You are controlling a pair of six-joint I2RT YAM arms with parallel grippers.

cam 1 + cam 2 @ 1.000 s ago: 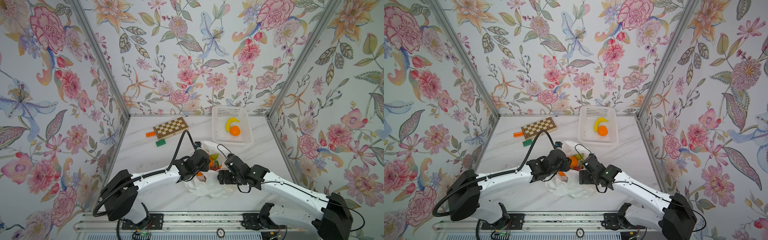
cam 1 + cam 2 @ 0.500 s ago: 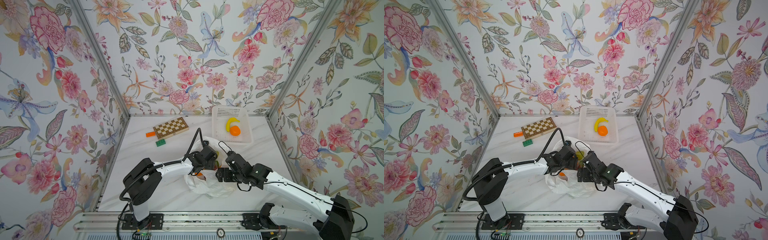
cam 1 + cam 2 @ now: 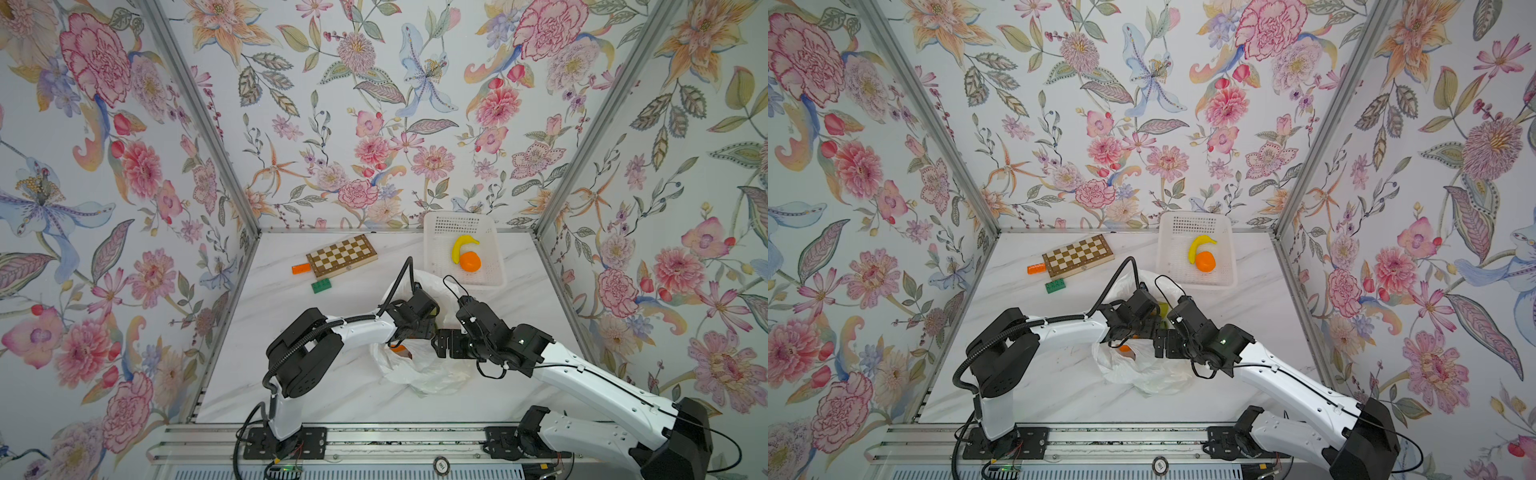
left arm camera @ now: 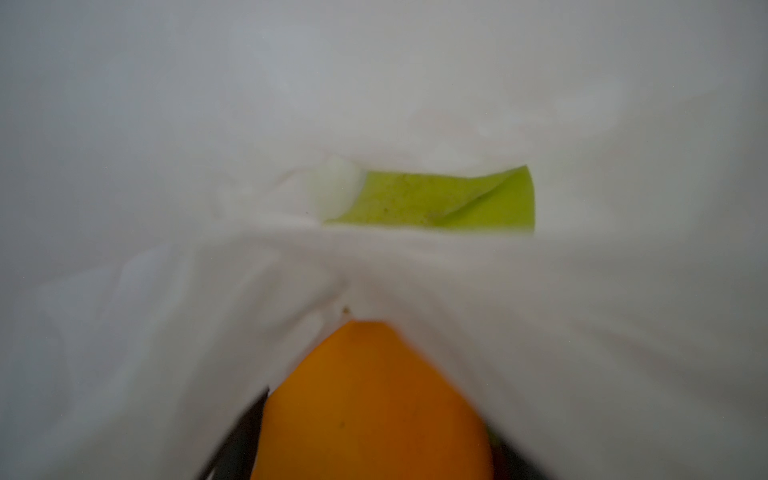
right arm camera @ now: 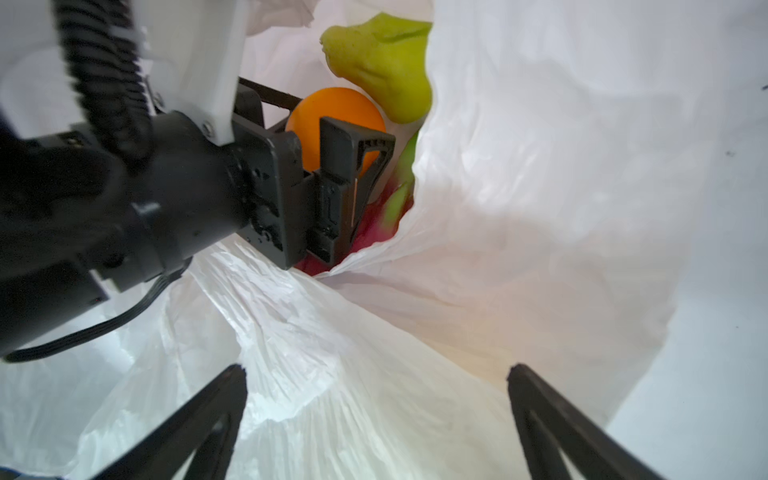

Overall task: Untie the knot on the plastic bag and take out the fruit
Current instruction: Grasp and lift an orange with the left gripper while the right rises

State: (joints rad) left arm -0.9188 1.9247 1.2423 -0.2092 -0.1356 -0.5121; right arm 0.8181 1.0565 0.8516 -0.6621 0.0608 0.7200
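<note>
Marbled desk point(image 3: 291, 374) between flowered walls: plastic bag point(image 3: 432, 374) mid-desk, near the white basket point(image 3: 459, 224)
Chessboard point(image 3: 342, 254) lies well apart. Bag film folds over the green fruit point(image 5: 382, 62). Left end effector point(image 5: 345, 120) is inside the bag mouth, fingers wide astride an orange point(image 4: 374, 399), grip unclear; right end effector point(image 5: 376, 374) gapes wide above the film, empty

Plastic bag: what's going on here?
The plastic bag lies with its mouth open. The left gripper is in it with an orange between its jaws; whether it grips, I cannot tell. The right gripper hovers wide open over the bag's plastic. A green fruit is inside too. The white basket holds a banana and a second orange.
</note>
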